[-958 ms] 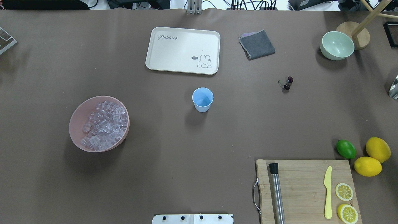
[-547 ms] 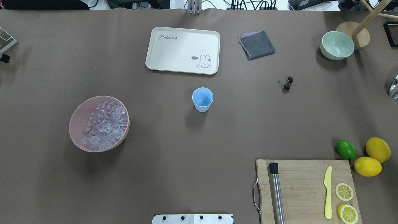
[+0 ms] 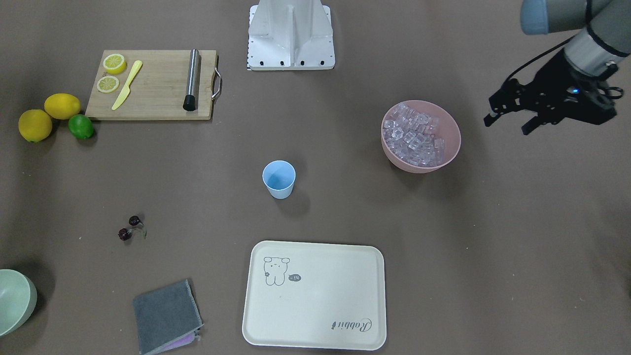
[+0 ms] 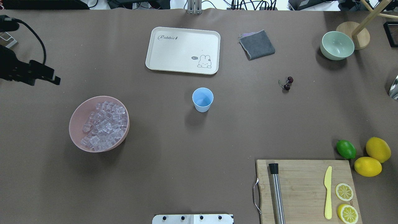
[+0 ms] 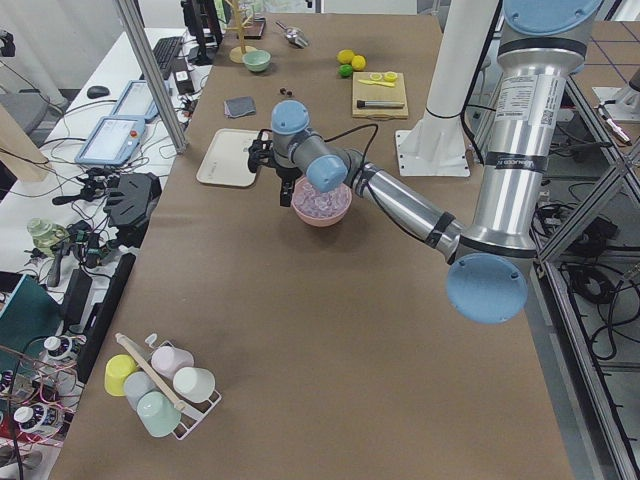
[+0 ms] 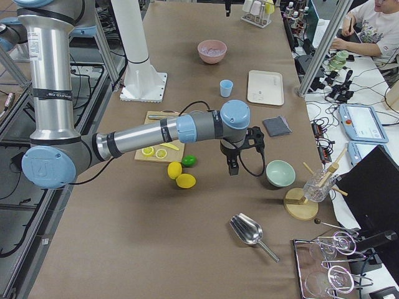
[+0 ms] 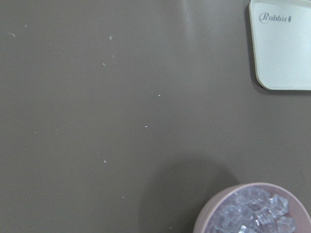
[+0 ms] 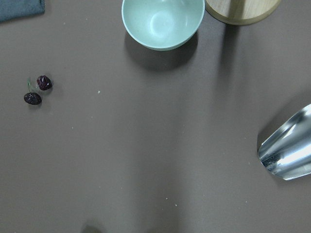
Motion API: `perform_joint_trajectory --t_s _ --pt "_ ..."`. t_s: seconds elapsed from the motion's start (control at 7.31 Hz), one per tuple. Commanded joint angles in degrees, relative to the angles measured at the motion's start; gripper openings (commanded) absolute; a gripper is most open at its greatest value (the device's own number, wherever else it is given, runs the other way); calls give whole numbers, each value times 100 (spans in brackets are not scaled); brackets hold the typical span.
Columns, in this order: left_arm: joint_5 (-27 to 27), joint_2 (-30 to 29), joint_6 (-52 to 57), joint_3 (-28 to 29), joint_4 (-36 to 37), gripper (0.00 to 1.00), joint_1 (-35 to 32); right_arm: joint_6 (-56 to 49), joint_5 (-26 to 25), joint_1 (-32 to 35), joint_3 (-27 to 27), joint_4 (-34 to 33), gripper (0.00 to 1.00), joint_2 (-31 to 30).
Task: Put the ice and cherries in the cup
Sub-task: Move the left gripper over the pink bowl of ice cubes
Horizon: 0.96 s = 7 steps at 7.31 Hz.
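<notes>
The light blue cup (image 4: 202, 99) stands upright and empty mid-table; it also shows in the front view (image 3: 279, 178). The ice (image 4: 104, 126) fills the pink bowl (image 4: 76, 116) on the left. The cherries (image 4: 287, 83) lie on the table right of the cup and show in the right wrist view (image 8: 36, 91). My left gripper (image 4: 56, 77) hovers beyond and left of the pink bowl; in the front view it (image 3: 507, 125) is open and empty. My right gripper (image 6: 234, 159) shows only in the right side view, near the pale green bowl; it is open.
A cream tray (image 4: 182, 49) and a grey cloth (image 4: 256, 44) lie at the back. A pale green bowl (image 4: 337, 45), a wooden stand (image 4: 357, 31) and a metal scoop (image 4: 394, 87) are at right. A cutting board (image 4: 304, 186), lime (image 4: 346, 149) and lemons (image 4: 377, 149) are front right.
My left gripper has come into the overhead view from the left edge and moved right, to beyond the pink bowl. The objects have not moved.
</notes>
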Motion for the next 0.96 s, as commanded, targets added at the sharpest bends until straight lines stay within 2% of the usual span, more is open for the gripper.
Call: perform_joint_trajectory --t_s 0.0,0.14,0.27,0.82 --pt "639 -226 -1148 -87 -34 98 931 72 11 0 -12 0 100 48" --pt "964 -367 -1642 -69 -17 98 1326 177 20 0 -29 -9 100 48" --pt "1385 -359 -1681 35 -17 98 1617 178 21 0 -47 -9 100 48" --pt "1862 -324 -1892 247 -17 98 2040 187 29 0 -65 -17 100 57"
